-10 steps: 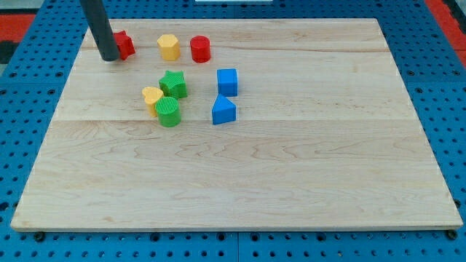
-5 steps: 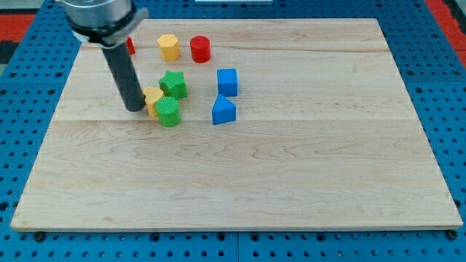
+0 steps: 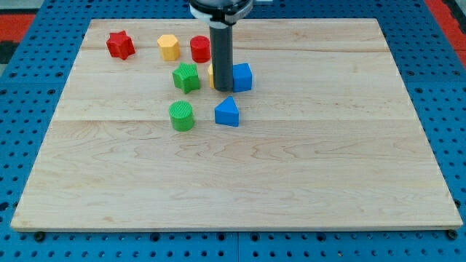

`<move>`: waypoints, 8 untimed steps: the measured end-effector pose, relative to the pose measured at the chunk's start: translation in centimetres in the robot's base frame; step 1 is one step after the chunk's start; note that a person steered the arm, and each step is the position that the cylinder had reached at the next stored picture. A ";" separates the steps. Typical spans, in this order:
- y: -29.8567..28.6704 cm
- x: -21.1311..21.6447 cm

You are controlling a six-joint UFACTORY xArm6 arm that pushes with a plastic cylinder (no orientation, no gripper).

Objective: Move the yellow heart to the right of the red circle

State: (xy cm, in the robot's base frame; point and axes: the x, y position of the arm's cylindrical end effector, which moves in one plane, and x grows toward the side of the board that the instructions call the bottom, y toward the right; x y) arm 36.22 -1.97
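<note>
The yellow heart (image 3: 211, 73) is mostly hidden behind my rod; only a yellow sliver shows at the rod's left edge. My tip (image 3: 223, 89) is down on the board between the green star (image 3: 186, 76) and the blue cube (image 3: 242, 77), touching or nearly touching the cube. The red circle (image 3: 200, 49) stands just above and left of the tip, near the view's top.
A yellow hexagon (image 3: 168, 47) sits left of the red circle and a red star (image 3: 120, 45) lies further left. A green cylinder (image 3: 181, 116) and a blue triangular block (image 3: 227, 112) lie below the tip. The wooden board (image 3: 291, 160) rests on blue pegboard.
My tip swept from the view's left to the right, pushing the yellow heart rightward up against the blue cube. The green star shifted up and right; the green cylinder, blue cube and blue triangle moved slightly.
</note>
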 end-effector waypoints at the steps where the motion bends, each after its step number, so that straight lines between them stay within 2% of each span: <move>1: 0.5 -1.1; 2: 0.0 -0.2; 3: -3.2 0.2; 5: -5.5 -1.6; 6: -4.3 -1.6; 8: 1.8 -2.3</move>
State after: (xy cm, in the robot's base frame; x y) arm 33.89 -0.22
